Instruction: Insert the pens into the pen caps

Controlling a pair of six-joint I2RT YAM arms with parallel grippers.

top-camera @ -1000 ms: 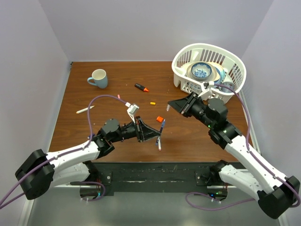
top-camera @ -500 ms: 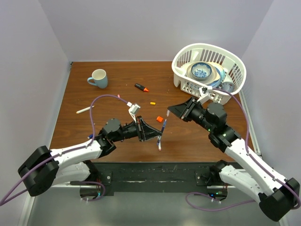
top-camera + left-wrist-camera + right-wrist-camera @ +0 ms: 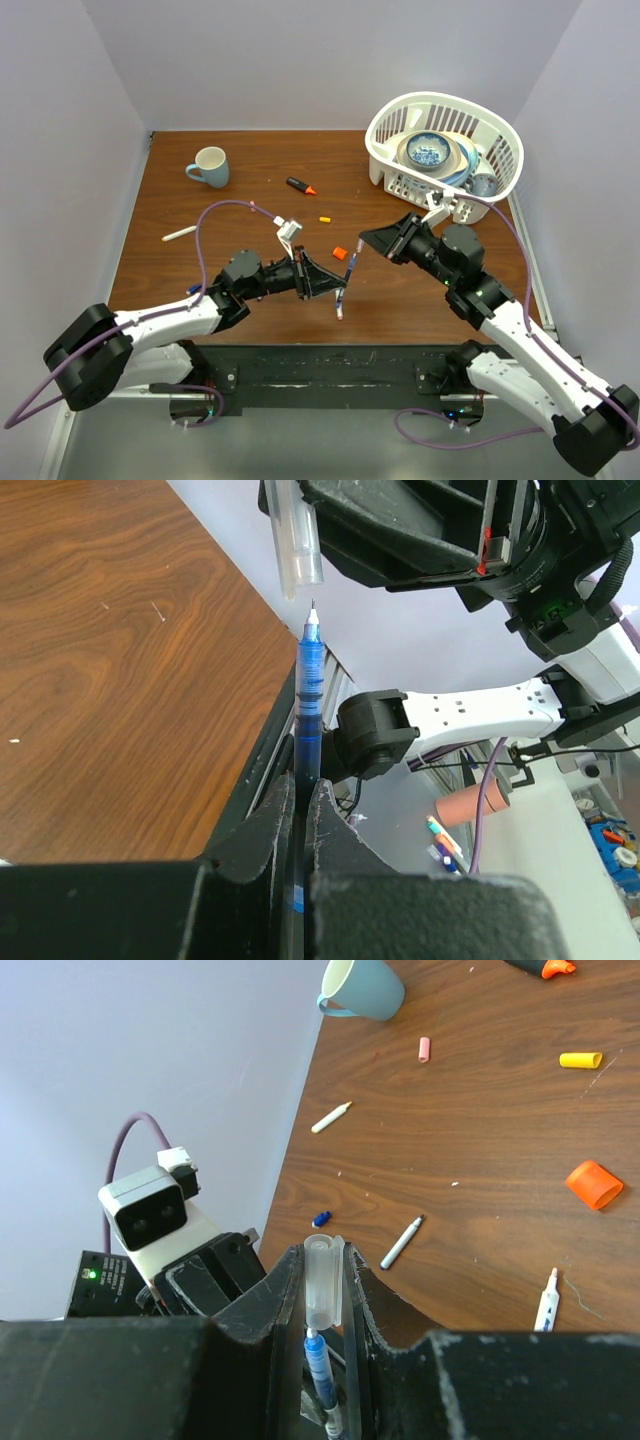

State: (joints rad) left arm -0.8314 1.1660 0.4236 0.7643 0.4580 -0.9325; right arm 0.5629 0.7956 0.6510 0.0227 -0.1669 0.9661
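Left wrist view shows the first pairing half-made: the left gripper is clamped tight on a blue pen, tip up. The tip sits just short of the mouth of a clear cap, a touch off to one side & not yet in. Right wrist view: the right gripper pinches that cap btwn its fingers, mouth facing the pen. Both are held in the air over the surface's ctr, toward the near edge. Judged from this, the task is at an early stage: no pen looks capped, w/ this one yet to seat & the rest lying loose. Pens, 5: the held blue one; a white pen by the left edge; a grey pen & a second white pen near the near edge; a black highlighter w/ orange tip toward the far edge. Caps, 5: the held clear one; a pink cap left of ctr; a yellow cap & an orange cap around ctr; what looks like a tiny blue cap toward the near-left corner. Also 1 mug near the far-left corner & 1 white basket of dishes at the far-right corner.
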